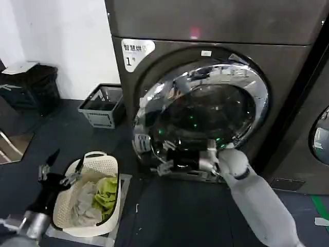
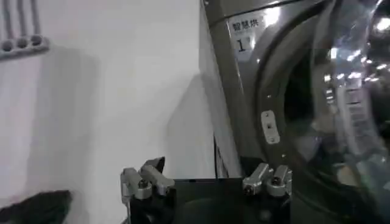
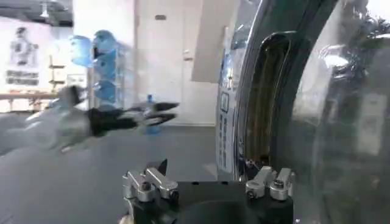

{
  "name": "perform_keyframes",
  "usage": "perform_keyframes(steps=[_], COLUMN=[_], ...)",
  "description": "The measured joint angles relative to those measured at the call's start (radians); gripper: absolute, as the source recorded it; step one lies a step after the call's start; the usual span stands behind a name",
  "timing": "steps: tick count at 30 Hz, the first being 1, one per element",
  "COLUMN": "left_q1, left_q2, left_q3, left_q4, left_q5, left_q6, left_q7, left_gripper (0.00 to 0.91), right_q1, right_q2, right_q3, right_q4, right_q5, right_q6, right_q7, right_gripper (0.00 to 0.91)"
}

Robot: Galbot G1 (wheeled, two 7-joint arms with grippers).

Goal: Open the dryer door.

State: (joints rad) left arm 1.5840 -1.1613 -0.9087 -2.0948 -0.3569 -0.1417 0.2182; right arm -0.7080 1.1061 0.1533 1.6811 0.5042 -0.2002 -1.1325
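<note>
Here, big dark grey-brown front-loading dryer (image 1: 216, 31), its chrome-ringed dark glass porthole door (image 1: 200, 118) swung ajar, right gripper (image 1: 186, 163) at the door's lower rim, fingers spread, left gripper (image 1: 60, 171) idle over white laundry basket (image 1: 110, 170), fingers spread.

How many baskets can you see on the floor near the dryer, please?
2. A cream laundry basket holding clothes sits on the floor beneath the left gripper. A grey crate-style basket stands against the white wall, left of the dryer. Others may be hidden.
</note>
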Motion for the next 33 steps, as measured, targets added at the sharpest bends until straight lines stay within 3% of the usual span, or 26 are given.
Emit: perform_keyframes(steps=[6,10,16,20,25,28,33], left_q1=[-0.092,-0.177,-0.332,-0.439,-0.586,-0.664,-0.772], left_q2=[0.101,0.173,0.263,0.296,0.298,0.307,0.341], left_q3=[0.088,0.175,0.332,0.453,0.622,0.709,0.869], left_q4=[0.082,0.153,0.248,0.302,0.345,0.349,0.345], left_q5=[-0.036,-0.068,-0.104,-0.138,-0.186,-0.230,-0.319], left_q6=[0.000,-0.003,0.010,0.007,0.013,0.017,-0.002], left_q7=[0.021,0.036,0.068,0.092,0.131,0.155,0.207], left_gripper=[0.907,0.907,0.907,0.907,0.907,0.907,0.907], right_q1=[-0.146,-0.257,-0.471,-0.601,-0.685,-0.724,-0.770], right_q2=[-0.045,-0.054,-0.018,0.037,0.120,0.156,0.183], right_q3=[0.124,0.235,0.525,0.736,0.928,1.022,1.110], right_q4=[0.107,0.175,0.255,0.273,0.270,0.277,0.303], right_q5=[0.012,0.014,0.053,0.045,0.039,0.043,0.028], right_q6=[0.033,0.092,0.180,0.199,0.206,0.206,0.129], right_q7=[-0.123,-0.179,-0.260,-0.253,-0.141,0.010,0.392], right_gripper=[0.907,0.907,0.907,0.907,0.907,0.907,0.907])
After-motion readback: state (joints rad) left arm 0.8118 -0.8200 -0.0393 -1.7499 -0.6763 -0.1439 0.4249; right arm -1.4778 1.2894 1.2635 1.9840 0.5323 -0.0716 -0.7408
